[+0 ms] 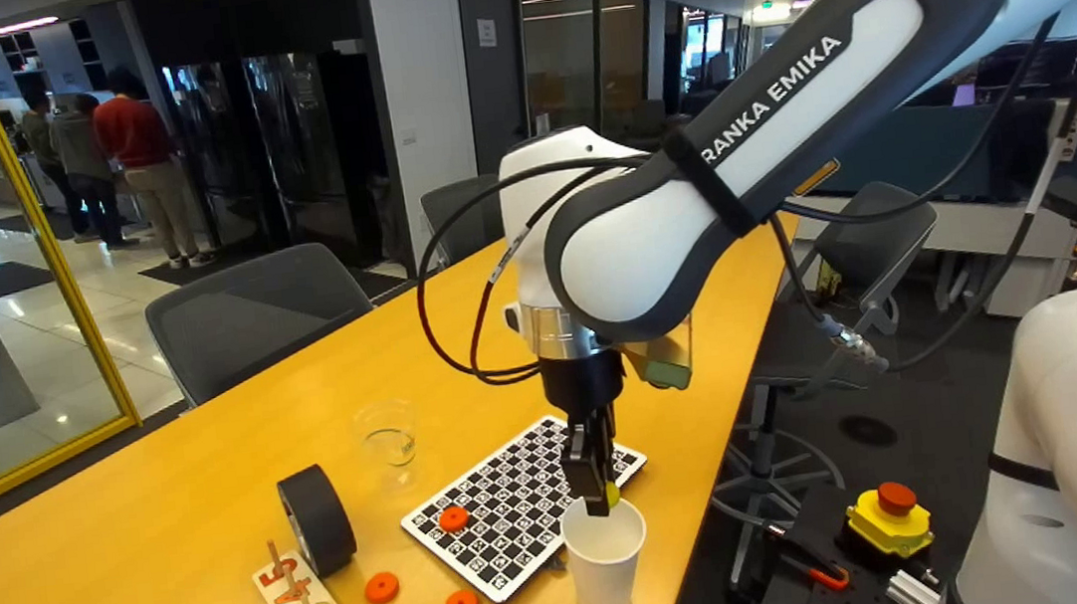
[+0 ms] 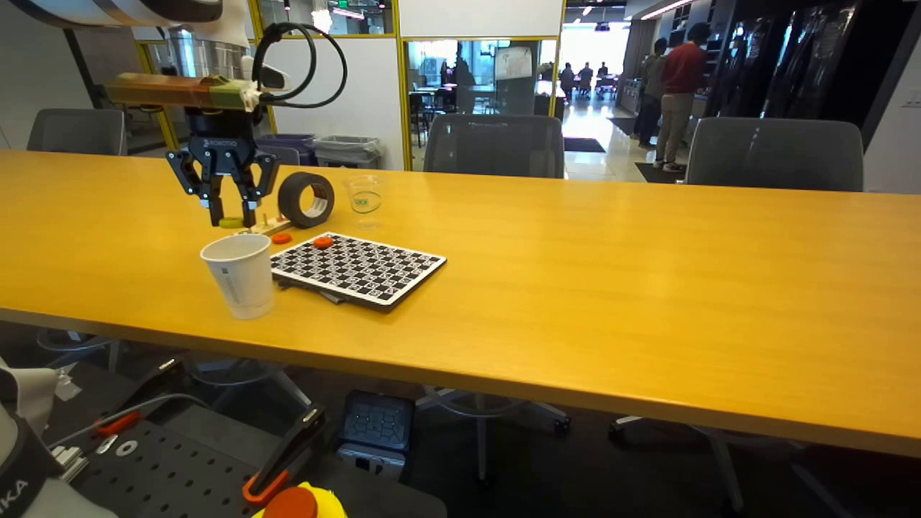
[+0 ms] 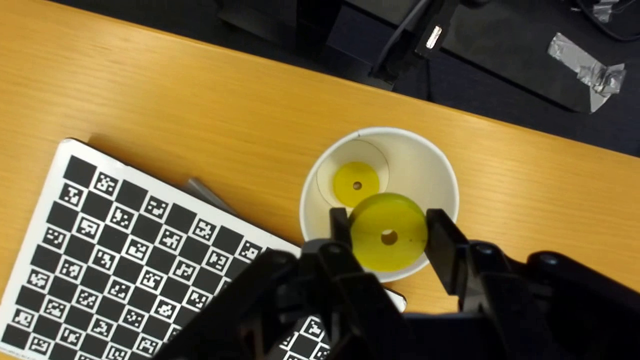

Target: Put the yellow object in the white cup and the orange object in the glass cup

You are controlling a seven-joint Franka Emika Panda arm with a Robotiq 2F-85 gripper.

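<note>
Robotiq gripper (image 2: 232, 221), fingertips drawn in, pinches a yellow disc (image 3: 385, 257) above the mouth of the upright white cup (image 1: 602, 570), where a second yellow disc (image 3: 350, 173) lies inside on the bottom. One orange disc (image 1: 463, 522) sits on the ChArUco board (image 1: 520, 504); the clear cup (image 1: 392, 447) stands near the tape roll (image 1: 328, 524).

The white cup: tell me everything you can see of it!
The white cup is round and tapered, narrower at the bottom, with a rim and a small dark mark on its side. It looks like paper. It stands upright on the table near the edge, beside the checkered board; I can't tell if they touch. One yellow disc with a hole lies inside, on its bottom. Over its mouth, the gripper holds another yellow disc.
</note>
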